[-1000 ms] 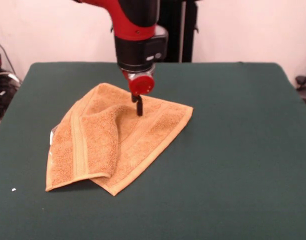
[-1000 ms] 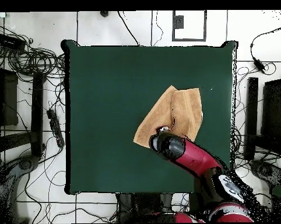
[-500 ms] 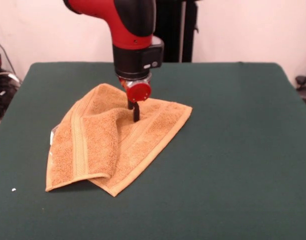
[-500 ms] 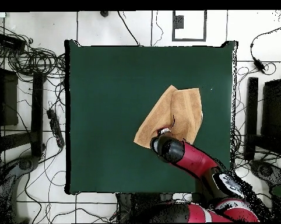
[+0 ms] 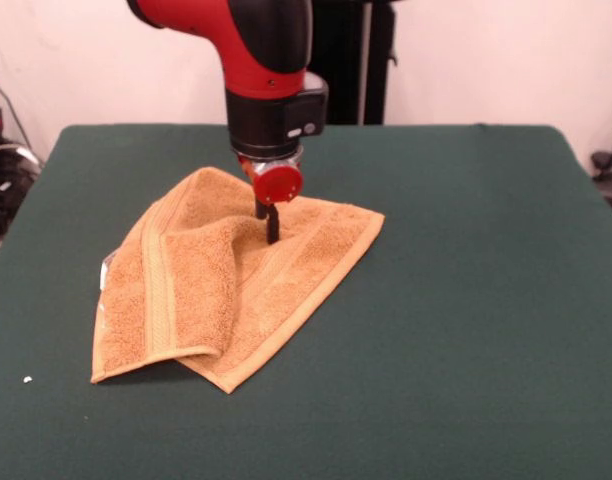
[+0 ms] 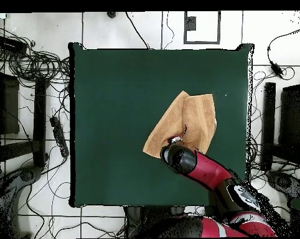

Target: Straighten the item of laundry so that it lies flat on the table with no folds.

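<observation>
The golden-tan towel lies crumpled on the left half of the dark green table. Its left part is folded over, with a band stripe running down the fold. A pale label shows at its left edge. My gripper points straight down with its tips pressed into the towel's far middle part. The fingers stand wide open and are not pinched on the cloth. In the overhead view the towel lies right of the table's middle, and the arm's wrist covers the gripper at the towel's lower edge.
A small white speck lies on the table near its front left. Cables and equipment lie on the floor around the table in the overhead view. The robot's pedestal stands behind the table's far edge.
Over the last second the gripper came down a little and shifted slightly left onto the towel. Nothing has visibly moved in the last half second.
</observation>
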